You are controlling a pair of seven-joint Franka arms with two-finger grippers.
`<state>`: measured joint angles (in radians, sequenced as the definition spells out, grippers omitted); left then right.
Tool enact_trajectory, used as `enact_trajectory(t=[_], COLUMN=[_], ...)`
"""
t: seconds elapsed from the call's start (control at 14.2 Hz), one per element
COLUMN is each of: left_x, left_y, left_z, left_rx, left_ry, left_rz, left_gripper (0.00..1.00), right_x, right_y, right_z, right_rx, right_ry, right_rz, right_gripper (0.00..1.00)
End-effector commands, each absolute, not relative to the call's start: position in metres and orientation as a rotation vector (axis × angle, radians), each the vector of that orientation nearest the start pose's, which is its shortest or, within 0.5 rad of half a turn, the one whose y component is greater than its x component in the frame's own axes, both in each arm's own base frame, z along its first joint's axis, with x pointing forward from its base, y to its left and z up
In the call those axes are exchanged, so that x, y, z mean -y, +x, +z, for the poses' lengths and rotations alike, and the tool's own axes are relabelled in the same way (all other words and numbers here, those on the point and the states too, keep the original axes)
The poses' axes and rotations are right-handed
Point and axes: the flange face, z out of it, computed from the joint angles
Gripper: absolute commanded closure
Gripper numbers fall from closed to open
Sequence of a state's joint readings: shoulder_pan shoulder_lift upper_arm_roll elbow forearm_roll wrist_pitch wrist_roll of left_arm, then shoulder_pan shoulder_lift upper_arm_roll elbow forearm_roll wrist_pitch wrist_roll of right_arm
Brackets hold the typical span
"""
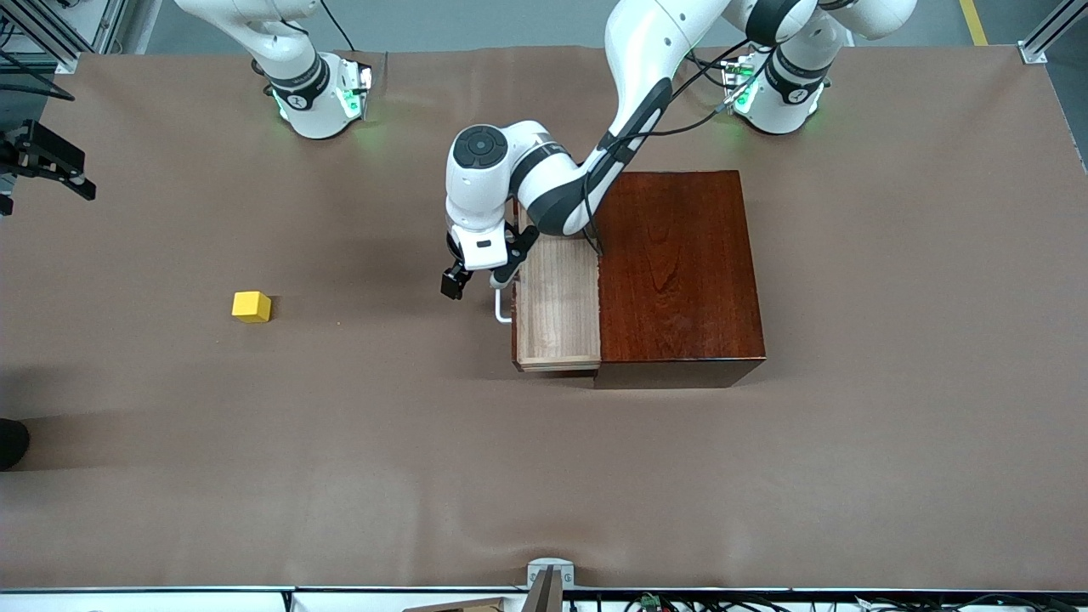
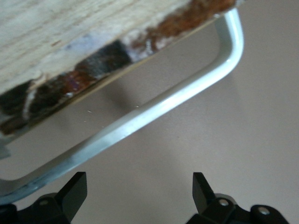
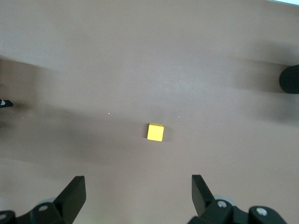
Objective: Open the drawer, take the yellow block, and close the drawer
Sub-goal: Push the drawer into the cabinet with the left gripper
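The dark reddish-brown box has its pale wood drawer pulled out, and the tray shows empty. My left gripper hangs open just off the drawer's white handle. In the left wrist view the handle bar runs past the fingertips, not between them, and the left gripper holds nothing. The yellow block lies on the bare table toward the right arm's end. My right gripper is up in the air at that end, open and empty, with the yellow block on the table below it.
A brown cloth covers the table. A dark round object sits at the table edge at the right arm's end, nearer to the front camera than the block. A metal bracket stands at the front edge.
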<state>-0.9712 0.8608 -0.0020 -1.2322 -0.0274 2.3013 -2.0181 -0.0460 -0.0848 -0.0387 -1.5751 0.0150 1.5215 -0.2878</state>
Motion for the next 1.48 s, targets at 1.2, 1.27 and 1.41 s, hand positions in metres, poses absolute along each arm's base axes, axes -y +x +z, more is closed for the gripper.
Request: enact_trajectory(t=[1.2,1.27,1.41], left_x=[0.546,0.544,0.535], left_y=[0.493,0.493,0.499], left_z=[0.274,0.273,0.27], left_rx=[1.528,1.526,1.531], left_ry=[-2.539,-2.533,-2.498], left_rz=[-0.113,-0.115,-0.11], left_gripper=[0.0,0.0,0.0], right_x=[0.041,0.041,0.041], right_y=[0.52,0.52,0.52], right_z=[0.661,0.661,0.661], right_rx=[0.195,0.198,0.195], right_ry=[-3.125,-3.125,-3.125], right_rz=[0.022,0.022,0.022], right_gripper=[0.0,0.0,0.0])
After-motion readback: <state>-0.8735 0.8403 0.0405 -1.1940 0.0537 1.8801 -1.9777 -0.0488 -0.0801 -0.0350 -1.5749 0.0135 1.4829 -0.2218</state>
